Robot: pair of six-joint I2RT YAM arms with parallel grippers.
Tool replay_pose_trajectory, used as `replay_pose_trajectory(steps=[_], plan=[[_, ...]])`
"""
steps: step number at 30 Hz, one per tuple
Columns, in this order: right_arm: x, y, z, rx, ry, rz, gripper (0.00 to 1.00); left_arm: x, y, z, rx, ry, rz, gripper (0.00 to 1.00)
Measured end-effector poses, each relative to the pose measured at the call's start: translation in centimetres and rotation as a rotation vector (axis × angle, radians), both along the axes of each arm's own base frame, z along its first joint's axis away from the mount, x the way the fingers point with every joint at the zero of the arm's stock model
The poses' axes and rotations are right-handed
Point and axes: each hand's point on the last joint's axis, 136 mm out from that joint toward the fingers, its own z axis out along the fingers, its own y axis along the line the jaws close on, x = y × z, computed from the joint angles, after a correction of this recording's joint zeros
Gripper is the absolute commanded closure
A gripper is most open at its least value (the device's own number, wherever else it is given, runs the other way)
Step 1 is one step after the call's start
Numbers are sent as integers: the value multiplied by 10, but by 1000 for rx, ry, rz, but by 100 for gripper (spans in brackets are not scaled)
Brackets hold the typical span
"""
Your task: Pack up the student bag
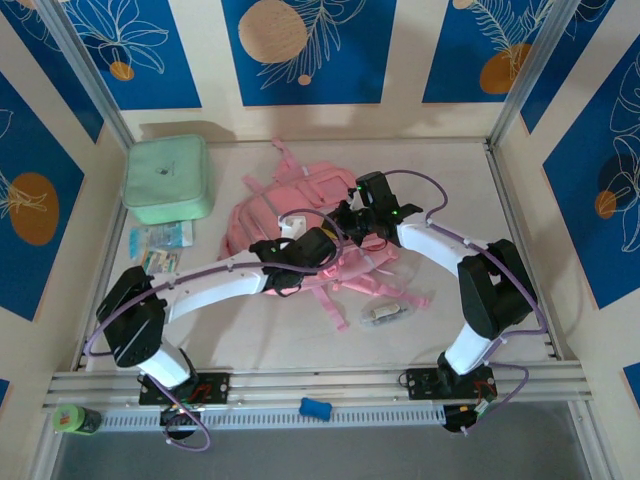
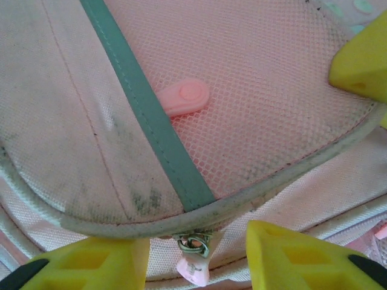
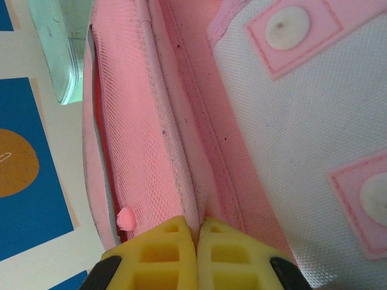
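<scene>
While the right fingers [image 3: 172, 257] clamp a fold of the pink backpack [image 1: 265, 205], lying in the middle of the table [image 1: 300, 340], the left fingers [image 2: 296, 257] stand apart astride the zip pull [image 2: 195, 266]. Recommended: centre on the pull, close squarely, then draw along the zip track.

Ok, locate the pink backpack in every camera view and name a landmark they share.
Top external: student bag mid-table, beneath both wrists.
Left wrist: close up, its mesh pocket above the zip.
Right wrist: its pink fold rises from the right gripper.
Landmark: mint green case, upper left in top external and right wrist views.
</scene>
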Motion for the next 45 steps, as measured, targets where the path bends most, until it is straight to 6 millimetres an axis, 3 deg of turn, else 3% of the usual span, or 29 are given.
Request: replay_pose_trajectory(steps=[16, 26, 33, 38, 42, 45], plan=[[5, -3, 0, -5, -13, -17, 100, 9, 4, -4, 63, 3, 15, 100], [11, -12, 8, 5, -24, 12, 100, 5, 6, 14, -21, 16, -80, 100], [23, -28, 7, 15, 19, 38, 100, 4, 24, 22, -35, 22, -139, 100], [42, -31, 8, 21, 50, 56, 100, 7, 18, 24, -59, 28, -173, 100], [67, -26, 9, 4, 32, 81, 100, 8, -1, 21, -121, 46, -201, 100], [80, -30, 7, 10, 20, 84, 74, 7, -22, 21, -173, 46, -232, 100]])
